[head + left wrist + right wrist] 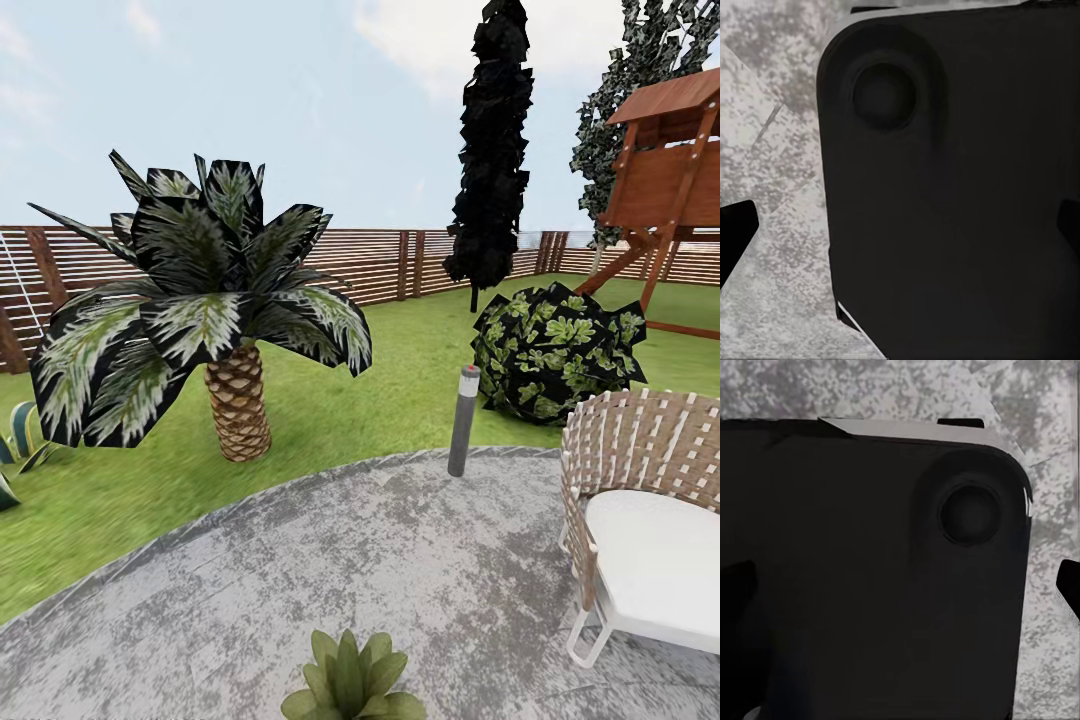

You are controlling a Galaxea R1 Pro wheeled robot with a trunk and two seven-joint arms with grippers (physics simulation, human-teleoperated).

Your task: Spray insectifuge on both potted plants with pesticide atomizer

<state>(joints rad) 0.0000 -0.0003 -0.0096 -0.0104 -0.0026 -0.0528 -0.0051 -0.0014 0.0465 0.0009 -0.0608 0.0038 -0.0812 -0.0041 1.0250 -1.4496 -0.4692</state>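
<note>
Head view: one potted plant sits nearest, on the paved patio; no sprayer is visible, so the task looks barely begun. Both wrist views face a dark robot panel over paving, so I cannot tell either end effector's state. Open paving runs ahead between the woven chair and lawn, as far as a bollard lamp.

A potted plant sits on the patio right before me. The palm stands ahead on my left. The chair is right.
</note>
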